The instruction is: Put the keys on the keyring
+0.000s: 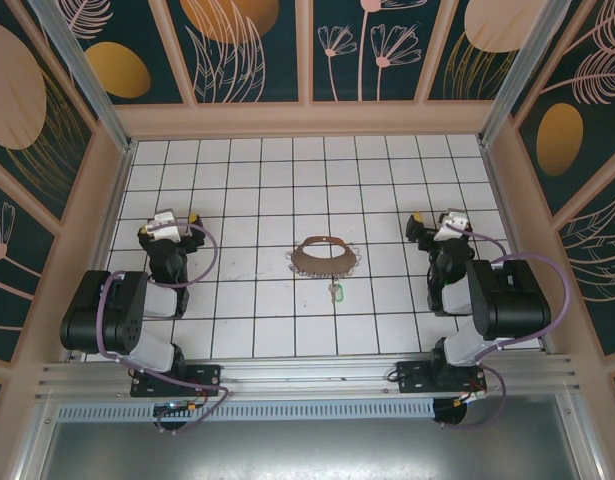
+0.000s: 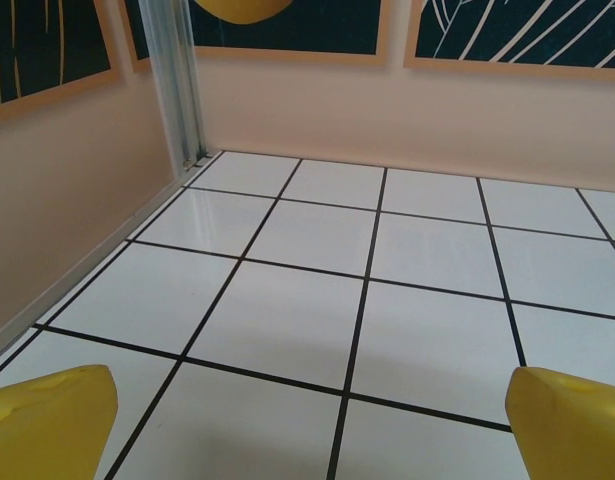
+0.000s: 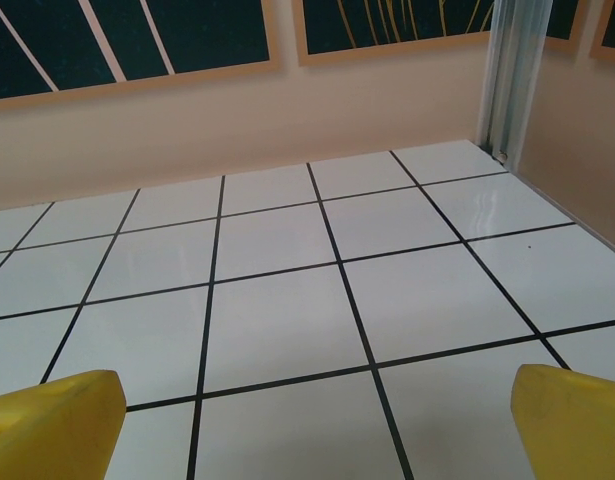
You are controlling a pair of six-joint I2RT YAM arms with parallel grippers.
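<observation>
White-tiled tabletop (image 1: pixel 257 330), peach walls | left arm folded low at left side, left claw (image 1: pixel 170 222) fingers spread wide over bare tile | right arm mirrors it, right claw (image 1: pixel 442 222) spread wide too | keyring (image 1: pixel 326 256) lies mid-tabletop between them | keys (image 1: pixel 336 294) just nearside of it, apart

Both arms folded back low in the top view: left arm (image 1: pixel 117 315) at lower left, right arm (image 1: pixel 497 295) at lower right, elbows tucked near the bases. The left gripper (image 1: pixel 172 220) sits mid-left, the right gripper (image 1: pixel 437 222) mid-right, both pointing toward the frame's top edge. Jaws wide apart and empty on both. Wrist views: yellow fingertips (image 2: pixel 47 420) (image 3: pixel 572 420) in the bottom corners.
</observation>
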